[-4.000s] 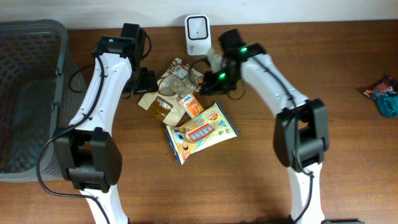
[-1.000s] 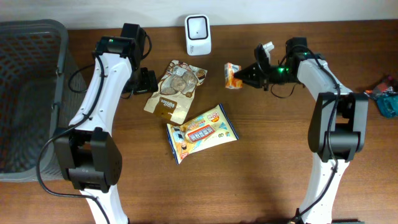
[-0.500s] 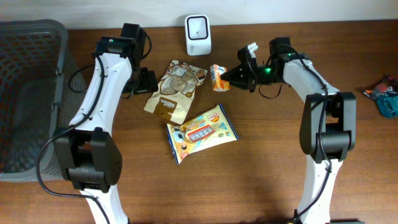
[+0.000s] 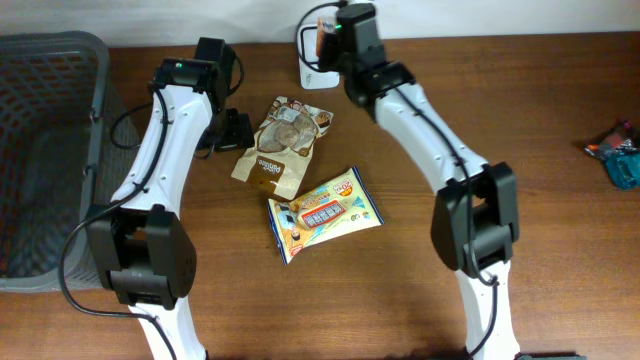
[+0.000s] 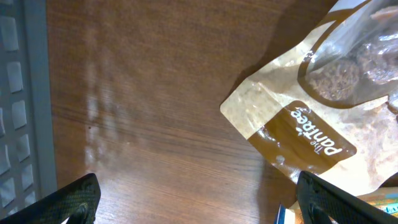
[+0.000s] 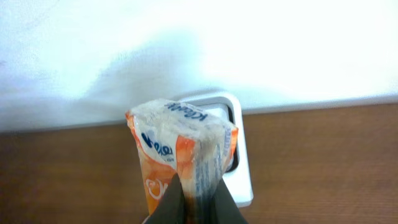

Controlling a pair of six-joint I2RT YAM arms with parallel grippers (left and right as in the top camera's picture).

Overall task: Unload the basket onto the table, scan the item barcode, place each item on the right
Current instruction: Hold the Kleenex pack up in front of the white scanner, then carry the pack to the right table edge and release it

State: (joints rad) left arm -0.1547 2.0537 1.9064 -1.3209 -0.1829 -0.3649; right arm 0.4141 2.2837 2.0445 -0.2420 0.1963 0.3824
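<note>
A small orange-and-white packet (image 6: 180,155) is pinched between the fingers of my right gripper (image 6: 198,200), which is shut on it. It hangs right in front of the white barcode scanner (image 6: 241,163) at the back edge of the table. From overhead, the right gripper (image 4: 336,28) and the packet (image 4: 322,27) cover the top of the scanner (image 4: 312,68). My left gripper (image 5: 200,205) stands open over bare wood, empty, beside a brown snack pouch (image 5: 323,106). Overhead, the left gripper (image 4: 232,130) sits just left of that pouch (image 4: 280,145).
A yellow-and-blue snack packet (image 4: 322,212) lies in the middle of the table. A grey mesh basket (image 4: 40,150) stands at the far left, its wall (image 5: 18,93) close to the left gripper. Some small wrapped items (image 4: 620,150) lie at the right edge.
My right arm has swung from the middle of the table to the back, carrying the orange packet up in front of the scanner. The left arm has stayed still.
</note>
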